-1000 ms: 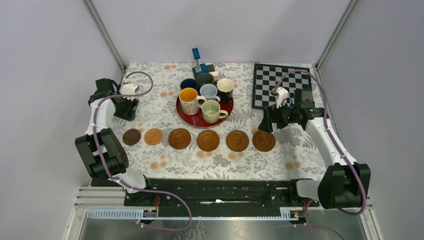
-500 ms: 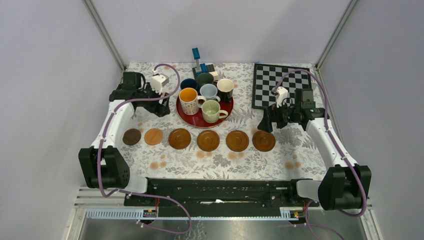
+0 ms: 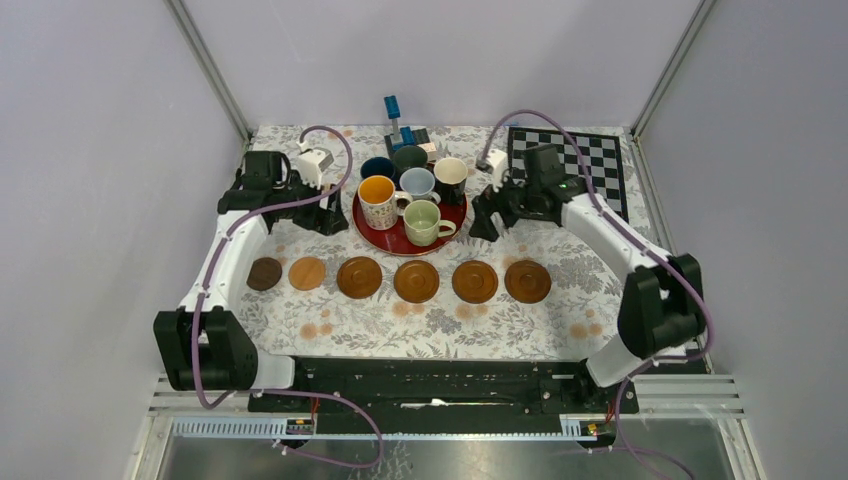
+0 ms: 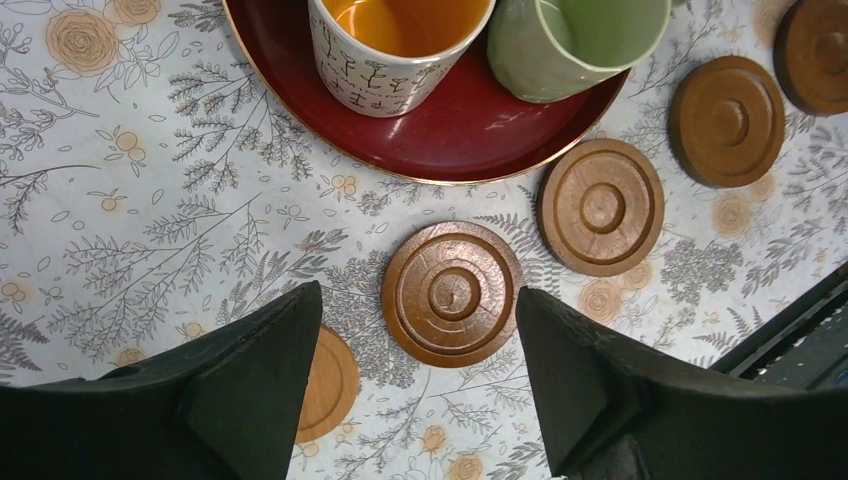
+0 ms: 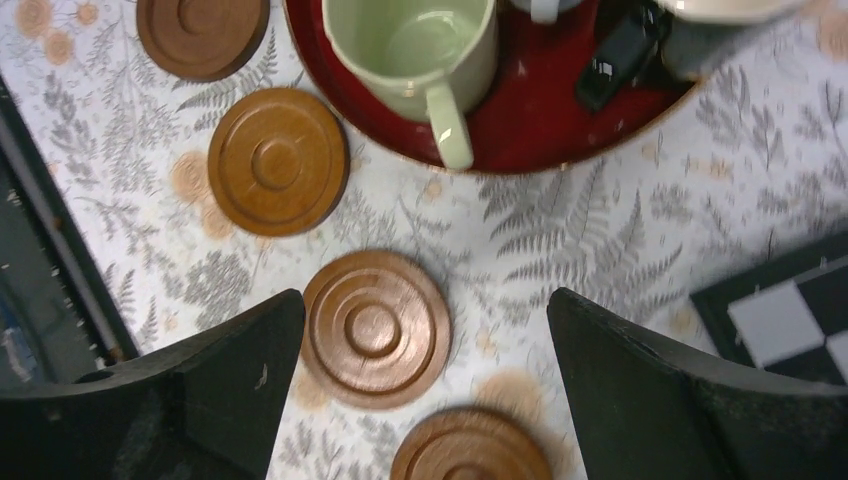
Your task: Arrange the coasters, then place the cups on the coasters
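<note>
Arms stretch inward, left hand point(image 3: 331, 220) and right hand point(image 3: 484, 227) agape beside tray point(image 3: 393, 246).

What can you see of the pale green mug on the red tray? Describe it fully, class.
The pale green mug looks like glossy ceramic, the same pale green inside and out, with one loop handle pointing towards the robot's right. It stands upright and empty on the near part of the red tray, close beside the patterned mug; whether the two touch is unclear. Nothing grips it.
</note>
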`<state>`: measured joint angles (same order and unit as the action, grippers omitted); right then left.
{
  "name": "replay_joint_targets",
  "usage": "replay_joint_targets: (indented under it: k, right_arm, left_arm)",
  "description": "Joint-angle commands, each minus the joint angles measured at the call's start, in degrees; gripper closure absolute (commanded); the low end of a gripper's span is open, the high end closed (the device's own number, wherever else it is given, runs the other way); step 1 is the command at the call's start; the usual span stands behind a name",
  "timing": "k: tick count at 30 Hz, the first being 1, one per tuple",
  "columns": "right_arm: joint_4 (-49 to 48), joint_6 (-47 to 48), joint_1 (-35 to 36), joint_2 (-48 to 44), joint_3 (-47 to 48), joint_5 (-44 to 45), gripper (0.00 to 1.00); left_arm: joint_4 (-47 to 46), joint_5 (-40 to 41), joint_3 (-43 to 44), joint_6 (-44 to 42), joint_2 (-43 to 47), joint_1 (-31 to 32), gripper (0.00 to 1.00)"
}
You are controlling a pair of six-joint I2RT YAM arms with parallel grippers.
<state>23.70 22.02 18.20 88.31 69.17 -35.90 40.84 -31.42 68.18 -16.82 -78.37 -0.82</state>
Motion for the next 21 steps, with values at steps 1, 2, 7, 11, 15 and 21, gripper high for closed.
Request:
replay_joint_targets:
  k: [1, 2, 7, 11, 15, 21]
  right_arm:
    - [-6.24, 4.23, 4.39, 6.90, 6.17, 3.27, 0.03]
    - [-7.45, 4.56, 5.18, 8.27, 6.84, 3.75, 0.03]
    - [-9.29, 7.00, 8.28, 14.80, 10.16, 5.37, 0.08]
    - [-11.19, 8.90, 9.58, 17.45, 10.22, 5.40, 0.10]
    - [-13.00, 9.59, 10.55, 19.38, 10.25, 5.14, 0.13]
    - [-11.43, 10.38, 12.47, 20.36, 10.81, 3.27, 0.28]
  left_arm:
    - [-3.18, -0.93, -0.62, 4.87, 3.09, -0.56, 0.23]
    - [-3.62, -1.11, -0.92, 5.80, 3.33, -0.78, 0.23]
    - [-4.19, -2.48, -0.53, 9.18, 3.15, -3.27, 0.22]
    - [-2.90, -5.88, 0.68, 9.76, 1.86, -7.35, 0.22]
    - [-2.61, -6.35, 0.70, 9.53, 1.12, -7.97, 0.22]
    - [-2.61, -7.03, 1.78, 9.63, 0.26, -7.90, 0.23]
